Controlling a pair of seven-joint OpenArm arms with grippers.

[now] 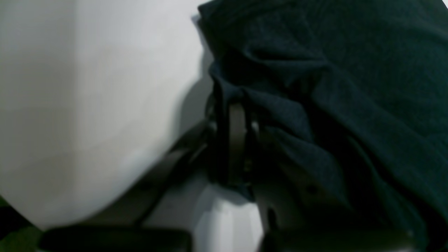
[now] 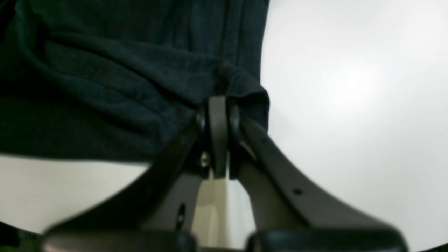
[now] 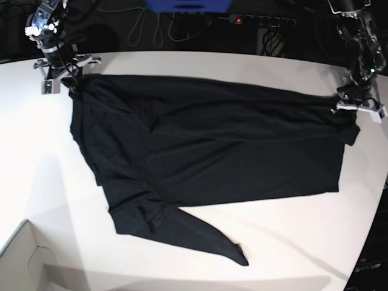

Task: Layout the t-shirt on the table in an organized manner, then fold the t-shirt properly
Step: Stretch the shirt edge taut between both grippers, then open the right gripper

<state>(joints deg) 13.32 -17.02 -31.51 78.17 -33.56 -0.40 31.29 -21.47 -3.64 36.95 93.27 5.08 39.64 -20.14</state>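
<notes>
The black t-shirt (image 3: 206, 145) is stretched across the white table (image 3: 291, 242) between both arms, with a loose flap trailing toward the front. At the back left of the base view my right gripper (image 3: 68, 83) is shut on a corner of the t-shirt (image 2: 115, 80); in its wrist view the fingers (image 2: 217, 115) pinch a bunched fold of cloth. At the far right my left gripper (image 3: 347, 109) is shut on the opposite corner. Up close, its fingers (image 1: 237, 129) are wrapped in the dark fabric (image 1: 343, 87).
A pale cardboard box corner (image 3: 24, 260) sits at the front left. Cables and a blue object (image 3: 188, 5) lie behind the table's far edge. The table's curved edge runs down the right side.
</notes>
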